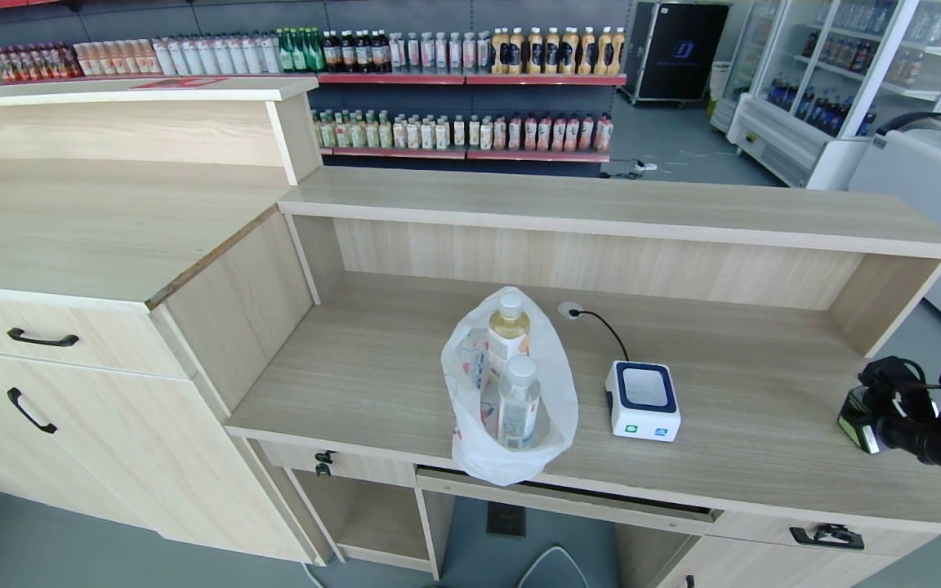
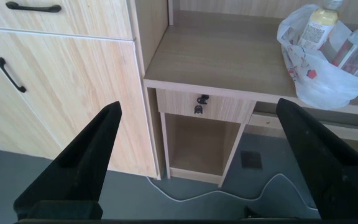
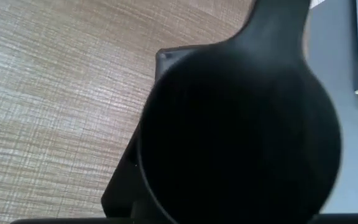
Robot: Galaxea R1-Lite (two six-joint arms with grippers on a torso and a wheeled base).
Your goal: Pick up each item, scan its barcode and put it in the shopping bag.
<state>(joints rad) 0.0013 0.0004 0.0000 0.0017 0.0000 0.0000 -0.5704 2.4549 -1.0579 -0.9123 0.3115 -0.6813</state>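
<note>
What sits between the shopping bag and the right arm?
The scanner, beside the shopping bag; then bare counter up to the right arm. Head view.

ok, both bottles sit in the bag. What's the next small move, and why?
Probably lift the dark item in the right gripper, to scan and bag it. The yellow-label bottle and the clear bottle stand in the shopping bag, and the scanner and the dark item are the other things on the counter. The left gripper hangs open, low, holding nothing.

Matt wood counter [image 1: 372, 359] (glossy plastic bag [image 1: 479, 457])
</note>
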